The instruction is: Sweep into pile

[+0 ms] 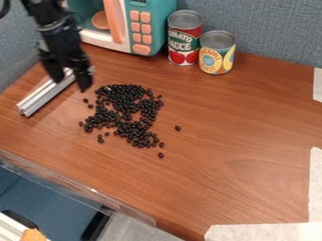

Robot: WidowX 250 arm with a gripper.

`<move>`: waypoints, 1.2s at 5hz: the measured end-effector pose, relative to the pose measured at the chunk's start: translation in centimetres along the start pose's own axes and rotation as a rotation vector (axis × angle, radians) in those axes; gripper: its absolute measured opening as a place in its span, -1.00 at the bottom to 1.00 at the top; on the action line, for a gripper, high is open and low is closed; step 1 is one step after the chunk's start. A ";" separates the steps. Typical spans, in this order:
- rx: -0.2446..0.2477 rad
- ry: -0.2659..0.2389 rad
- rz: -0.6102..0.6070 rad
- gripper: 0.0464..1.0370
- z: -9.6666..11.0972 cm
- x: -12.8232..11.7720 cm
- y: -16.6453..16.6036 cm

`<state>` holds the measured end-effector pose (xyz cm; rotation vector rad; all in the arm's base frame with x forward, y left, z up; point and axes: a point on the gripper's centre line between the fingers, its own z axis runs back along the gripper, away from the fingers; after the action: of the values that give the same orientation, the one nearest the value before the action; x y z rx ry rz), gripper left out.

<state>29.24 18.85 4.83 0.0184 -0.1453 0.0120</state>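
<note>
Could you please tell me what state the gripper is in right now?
Gripper: at the metal bar; it is open, not closed on it.

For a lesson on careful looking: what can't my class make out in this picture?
Bar, camera view: upper end partly hidden by the claw.
Microwave, camera view: top cut off by the upper edge.
Beans, camera view: too small and bunched to count.
</note>
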 end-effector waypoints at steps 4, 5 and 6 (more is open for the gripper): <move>0.098 0.064 0.006 0.93 -2.7 1.8 4.9; 0.118 0.060 0.027 0.93 -2.3 1.9 6.3; 0.094 0.092 0.042 0.93 -3.7 1.3 6.5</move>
<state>30.93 25.43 1.51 0.1088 -0.0527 0.0616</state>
